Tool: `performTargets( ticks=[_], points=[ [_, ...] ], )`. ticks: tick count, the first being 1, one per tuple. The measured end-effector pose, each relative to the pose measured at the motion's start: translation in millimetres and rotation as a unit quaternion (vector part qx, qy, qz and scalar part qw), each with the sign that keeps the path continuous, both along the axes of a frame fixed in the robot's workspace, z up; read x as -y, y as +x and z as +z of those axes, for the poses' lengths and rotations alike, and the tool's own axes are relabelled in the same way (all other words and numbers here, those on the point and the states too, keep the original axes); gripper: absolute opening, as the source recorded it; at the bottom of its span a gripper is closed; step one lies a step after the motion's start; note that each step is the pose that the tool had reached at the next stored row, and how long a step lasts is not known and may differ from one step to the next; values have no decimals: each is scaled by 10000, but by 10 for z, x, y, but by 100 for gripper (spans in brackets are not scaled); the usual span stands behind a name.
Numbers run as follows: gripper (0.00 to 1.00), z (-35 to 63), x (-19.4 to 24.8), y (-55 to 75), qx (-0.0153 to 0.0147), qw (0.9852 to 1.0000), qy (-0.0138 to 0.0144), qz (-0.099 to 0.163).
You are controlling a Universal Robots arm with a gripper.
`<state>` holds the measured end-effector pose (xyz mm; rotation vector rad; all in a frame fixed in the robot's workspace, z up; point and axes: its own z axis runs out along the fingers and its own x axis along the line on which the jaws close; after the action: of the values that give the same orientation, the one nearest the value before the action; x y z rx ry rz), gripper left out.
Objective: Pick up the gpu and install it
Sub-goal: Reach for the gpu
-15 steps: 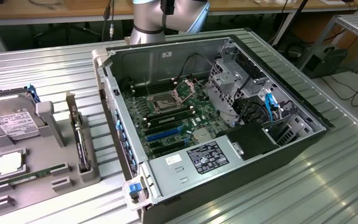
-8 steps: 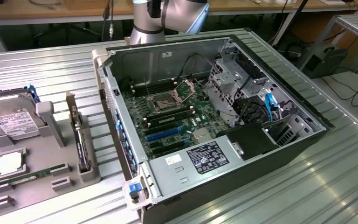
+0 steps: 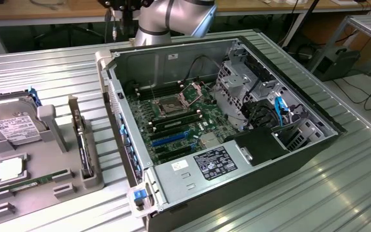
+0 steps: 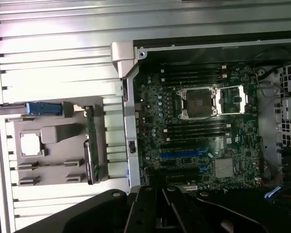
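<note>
The gpu (image 3: 82,147) stands on edge in a slot of the grey holder tray (image 3: 60,164), at the exterior view's left. Its silver bracket (image 3: 74,110) sticks up at the far end. From the wrist view it is a thin dark strip (image 4: 89,145) beside the case wall. The open computer case (image 3: 301,145) lies on its side, with the motherboard (image 3: 179,116) and its blue slot (image 3: 169,138) exposed. My arm (image 3: 172,19) is high behind the case. My gripper (image 4: 160,204) hangs well above the case's edge, holding nothing and touching nothing.
The tray also carries a silver hard drive (image 3: 11,126), a processor (image 3: 8,170) and a green memory stick (image 3: 27,184). In the case are a drive cage (image 3: 237,89), cables and a power supply (image 3: 205,166). The table (image 3: 340,193) is slatted metal.
</note>
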<state>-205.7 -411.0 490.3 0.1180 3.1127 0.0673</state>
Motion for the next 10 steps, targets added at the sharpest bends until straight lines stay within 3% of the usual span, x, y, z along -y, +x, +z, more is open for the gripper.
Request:
performTargets(
  ticks=[10],
  points=[
    [11,-223,77,-548,1,10000,1,1]
  ],
)
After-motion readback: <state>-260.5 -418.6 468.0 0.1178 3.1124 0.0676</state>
